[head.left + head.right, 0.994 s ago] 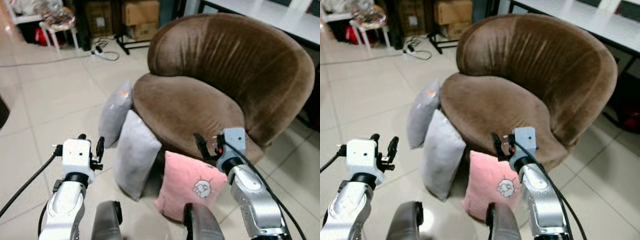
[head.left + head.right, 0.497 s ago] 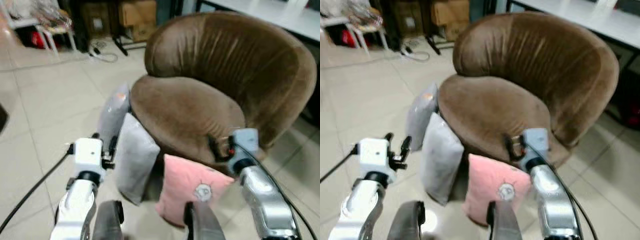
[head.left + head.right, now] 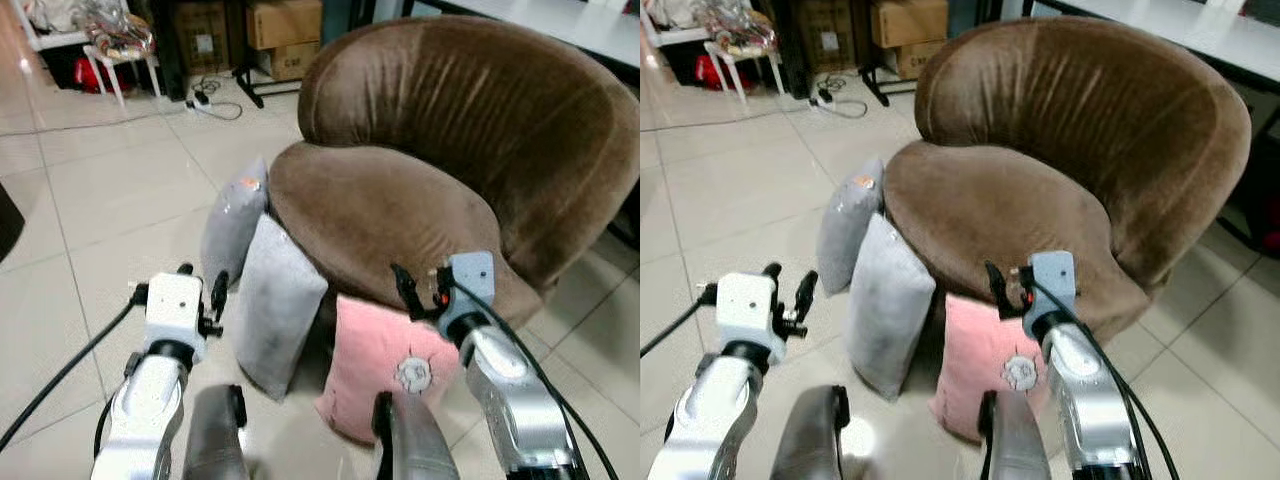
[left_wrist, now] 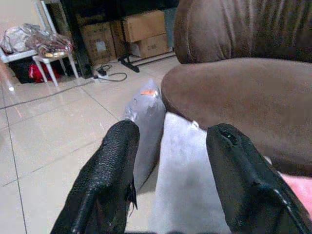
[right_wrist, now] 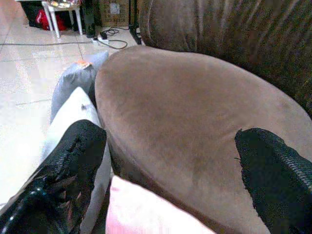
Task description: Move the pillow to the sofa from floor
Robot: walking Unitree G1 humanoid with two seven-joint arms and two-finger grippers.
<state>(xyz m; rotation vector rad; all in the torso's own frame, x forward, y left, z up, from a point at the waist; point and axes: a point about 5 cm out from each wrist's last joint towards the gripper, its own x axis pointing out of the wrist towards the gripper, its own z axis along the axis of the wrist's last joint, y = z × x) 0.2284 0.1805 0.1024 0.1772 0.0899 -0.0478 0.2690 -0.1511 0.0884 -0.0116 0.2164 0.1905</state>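
Both tools, left tool (image 3: 200,288) and right tool (image 3: 412,292), are held spread wide, gripping nothing. Three pillows are counted: a pink pillow (image 3: 385,365) below the right tool and two grey pillows (image 3: 275,305) between the tools, leaned against the brown sofa (image 3: 400,205).

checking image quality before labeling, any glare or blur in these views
Left eye view: sharp, with a pale sheen on the floor tiles. Right eye view: a bright glare spot on the floor between the robot's legs. Left wrist view: the gripper's fingers are soft, close to the lens. Right wrist view: the pink pillow is blurred.
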